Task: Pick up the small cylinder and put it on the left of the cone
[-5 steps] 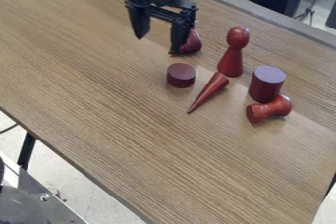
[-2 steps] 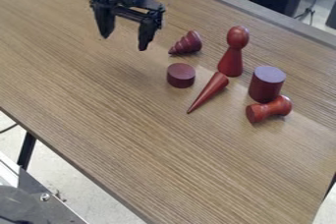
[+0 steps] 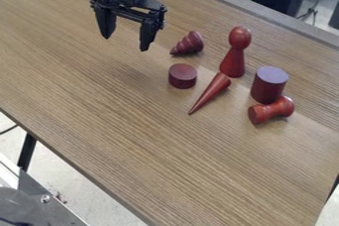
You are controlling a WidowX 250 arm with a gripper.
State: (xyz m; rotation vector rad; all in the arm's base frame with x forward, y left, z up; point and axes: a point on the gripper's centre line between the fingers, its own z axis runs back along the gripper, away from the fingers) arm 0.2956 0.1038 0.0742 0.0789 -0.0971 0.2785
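Fingers [image 3: 147, 34] spread; gap between cylinder [image 3: 183, 77], cone [image 3: 212, 92]

The small cylinder [image 3: 182, 77] is maroon, the cone [image 3: 212, 92] red, the table [image 3: 106, 101] streaky brown.

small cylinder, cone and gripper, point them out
Small cylinder [image 3: 182, 76]: camera view, upper side.
Cone [image 3: 211, 93]: camera view, middle of its side.
Gripper [image 3: 125, 41]: camera view, between fingertips.
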